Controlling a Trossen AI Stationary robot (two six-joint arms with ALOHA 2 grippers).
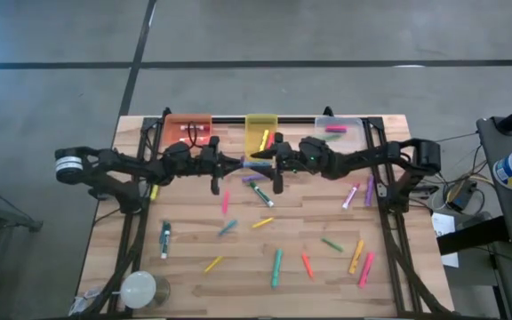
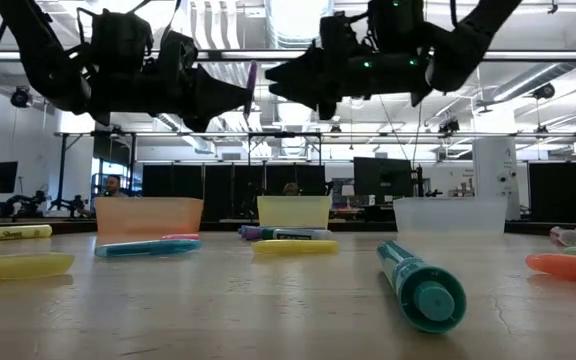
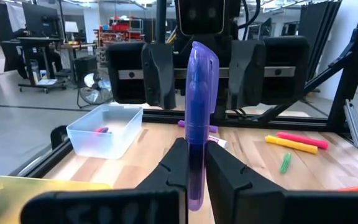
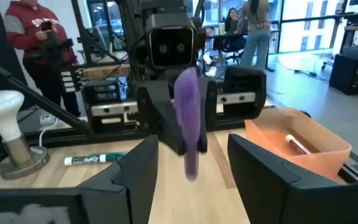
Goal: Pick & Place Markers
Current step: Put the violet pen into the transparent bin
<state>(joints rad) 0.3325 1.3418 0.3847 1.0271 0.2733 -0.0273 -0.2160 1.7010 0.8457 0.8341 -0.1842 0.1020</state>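
A purple marker (image 3: 201, 93) stands upright in my left gripper (image 3: 194, 155), high above the table's middle, on the near side of the yellow bin (image 1: 261, 133). My right gripper (image 4: 191, 186) faces it, open. Its fingers (image 3: 157, 71) stand just short of the marker's upper end without touching it. In the high view the two grippers almost meet tip to tip at the marker (image 1: 244, 163). Several other markers (image 1: 276, 267) in pink, yellow, green, orange and red lie flat on the tabletop. My left gripper pinches the purple marker's lower half (image 3: 196, 171) between its two fingers, which come level from the table's left and lie across the marker. The marker is lifted clear of the table and stands nearly upright, its upper end (image 2: 252, 75) rising above the fingertips.
Three bins stand along the far edge: orange (image 1: 188, 130) with a marker inside, yellow, and clear (image 1: 338, 132) holding a pink marker. A white bulb-shaped lamp (image 1: 138, 289) stands at the near left corner. A teal marker (image 2: 423, 285) lies close to the low camera. People show in the room beyond.
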